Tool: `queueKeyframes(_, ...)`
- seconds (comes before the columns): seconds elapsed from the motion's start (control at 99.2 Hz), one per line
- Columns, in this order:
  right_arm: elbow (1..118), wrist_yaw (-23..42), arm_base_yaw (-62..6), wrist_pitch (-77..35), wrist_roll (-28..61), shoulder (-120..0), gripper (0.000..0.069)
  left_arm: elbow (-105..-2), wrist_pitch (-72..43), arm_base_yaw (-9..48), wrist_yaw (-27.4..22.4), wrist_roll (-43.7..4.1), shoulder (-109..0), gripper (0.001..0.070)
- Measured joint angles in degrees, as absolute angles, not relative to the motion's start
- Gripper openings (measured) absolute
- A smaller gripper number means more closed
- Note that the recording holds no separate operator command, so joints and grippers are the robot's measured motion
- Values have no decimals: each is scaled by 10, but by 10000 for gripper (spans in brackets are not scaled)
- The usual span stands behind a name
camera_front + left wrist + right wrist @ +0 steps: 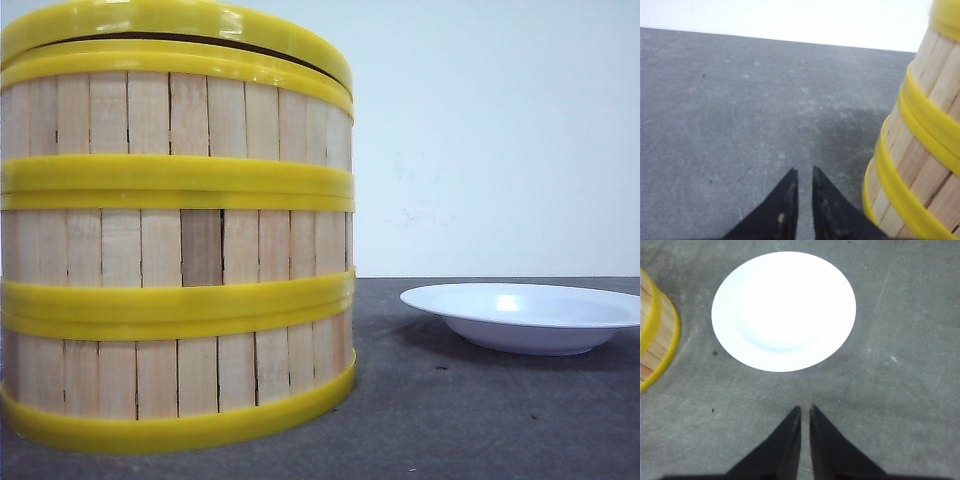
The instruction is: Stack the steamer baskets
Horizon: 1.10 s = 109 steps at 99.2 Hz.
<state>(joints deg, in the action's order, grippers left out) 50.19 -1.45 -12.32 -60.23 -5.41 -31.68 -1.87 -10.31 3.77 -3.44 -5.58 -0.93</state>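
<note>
left hand narrow, empty | right hand narrow | steamer baskets stacked, slatted wood

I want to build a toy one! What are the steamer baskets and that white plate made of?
The steamer baskets look like pale unpainted wood: upright slats with visible grain, one darker than the rest. Their yellow rims seem to be smooth plastic, slightly glossy. The white plate is shiny with a bright highlight; it could be ceramic or plastic, I can't tell which.

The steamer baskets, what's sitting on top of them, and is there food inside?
A yellow-rimmed lid rests on the three stacked steamer baskets. Their slatted walls hide the inside, so any contents cannot be seen.
</note>
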Motion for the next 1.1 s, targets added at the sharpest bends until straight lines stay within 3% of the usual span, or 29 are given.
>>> queueKeyframes(0.645,500,-11,-123,-586,-53,-315,26,-19,-103,38,-34,-55,-3,25)
queueKeyframes(0.766,451,26,-108,-505,-36,-266,24,-19,-103,38,-34,-55,-3,25)
queueKeyframes(0.978,237,-18,-84,-263,-28,-121,24,-19,-103,38,-34,-55,-3,25)
queueKeyframes(1.099,117,-31,-81,-196,-28,-50,24,-19,-103,38,-34,-55,-3,25)
